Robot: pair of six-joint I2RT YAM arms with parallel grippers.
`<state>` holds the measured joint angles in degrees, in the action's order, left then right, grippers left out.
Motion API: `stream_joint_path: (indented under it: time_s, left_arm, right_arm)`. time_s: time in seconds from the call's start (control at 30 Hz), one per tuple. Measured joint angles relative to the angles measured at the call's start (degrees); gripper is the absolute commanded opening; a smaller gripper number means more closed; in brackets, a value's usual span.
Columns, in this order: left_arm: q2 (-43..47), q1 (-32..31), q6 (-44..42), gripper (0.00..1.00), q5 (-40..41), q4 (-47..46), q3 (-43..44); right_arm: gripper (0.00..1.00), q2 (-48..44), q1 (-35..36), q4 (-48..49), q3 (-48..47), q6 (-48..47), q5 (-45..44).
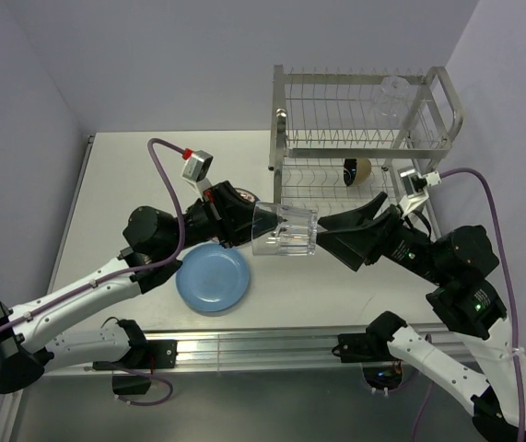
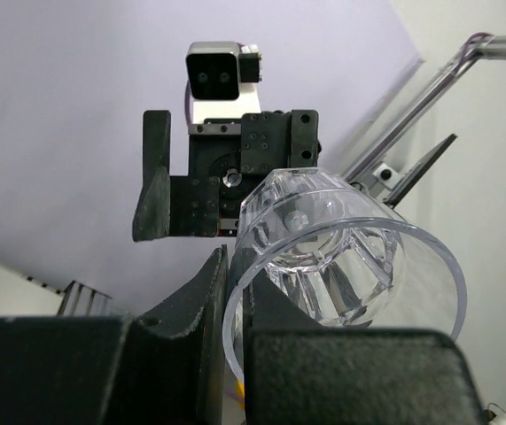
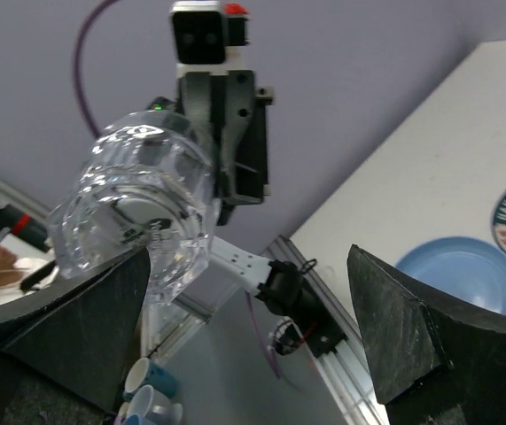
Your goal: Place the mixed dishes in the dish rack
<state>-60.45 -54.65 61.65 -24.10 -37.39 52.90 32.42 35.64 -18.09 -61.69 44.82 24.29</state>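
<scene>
- Step in hand, as judged: passing the clear glass (image 1: 286,232) from the left gripper (image 1: 249,228) to the right gripper (image 1: 322,232). The right jaws should close squarely around the faceted base before the left lets go of the rim.
- Left gripper: nearly closed, pinching the rim wall with one finger inside and one outside. The glass lies on its side, above the table.
- Right gripper: spread fully, holding nothing, the glass base in front of one finger's tip, not between the fingers; whether they touch it cannot be told.
- Beyond: the light-blue plate (image 1: 213,277) lies on the table below. The dish rack (image 1: 364,120) stands far right, with a second glass (image 1: 394,95) on its top tier and the black bowl (image 1: 356,170) on its lower tier.
</scene>
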Motion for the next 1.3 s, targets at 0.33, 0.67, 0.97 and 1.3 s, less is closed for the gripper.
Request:
stream_joint_path:
  time_s: [0.33, 0.67, 0.97, 1.3]
  left_arm:
    - [-0.68, 3.54, 4.11, 0.0, -2.67, -5.44, -0.28]
    - [-1.29, 4.07, 6.54, 0.0, -3.67, -8.72, -0.28]
    - [-2.67, 4.07, 7.04, 0.0, -3.72, -9.09, -0.28]
    - [-4.79, 4.07, 7.28, 0.0, -3.65, -9.6, 0.35]
  right_arm:
    - [1.0, -2.43, 0.02, 9.22, 0.83, 3.39, 4.7]
    - [1.0, 0.57, 0.02, 19.12, 1.33, 7.69, 8.81]
    - [1.0, 5.55, 0.02, 23.76, 1.33, 9.88, 10.14]
    - [0.97, 6.12, 0.31, 24.48, 1.33, 9.97, 9.77]
